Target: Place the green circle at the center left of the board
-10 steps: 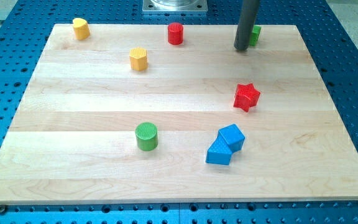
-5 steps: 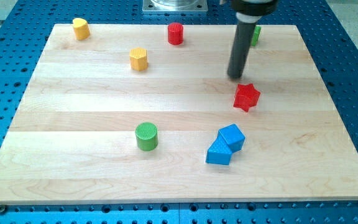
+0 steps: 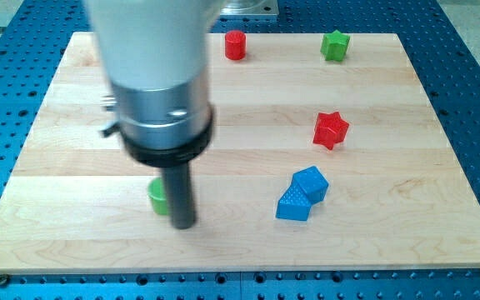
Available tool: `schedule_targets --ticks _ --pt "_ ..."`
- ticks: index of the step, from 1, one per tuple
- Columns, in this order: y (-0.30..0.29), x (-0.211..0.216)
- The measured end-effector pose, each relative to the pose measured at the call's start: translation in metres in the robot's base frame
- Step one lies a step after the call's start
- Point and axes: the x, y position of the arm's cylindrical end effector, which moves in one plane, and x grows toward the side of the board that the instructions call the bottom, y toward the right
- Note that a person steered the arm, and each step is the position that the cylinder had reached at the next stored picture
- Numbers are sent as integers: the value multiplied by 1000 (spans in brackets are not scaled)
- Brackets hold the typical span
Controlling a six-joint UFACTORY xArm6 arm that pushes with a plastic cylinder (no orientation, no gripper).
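The green circle (image 3: 157, 197) sits in the lower middle-left of the wooden board (image 3: 407, 167), mostly hidden behind the rod. My tip (image 3: 183, 225) rests on the board just to the view's right of and slightly below the green circle, touching or nearly touching it. The arm's large grey body fills the upper left of the view and hides that part of the board.
A red cylinder (image 3: 236, 44) and a green star (image 3: 335, 44) stand near the top edge. A red star (image 3: 331, 129) is at the right. Two blue blocks (image 3: 302, 193) touch each other at the lower right.
My tip has swept from the upper right, near the green star, down and left to the green circle. The green circle has shifted left. The arm now hides both yellow blocks.
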Motion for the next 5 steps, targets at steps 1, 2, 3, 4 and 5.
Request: schedule_targets --ticks 1,2,3,4,5 --pt "-35 -60" --pt "-67 -113" --pt "-73 -122" --pt "-50 -135" --pt "-104 -135"
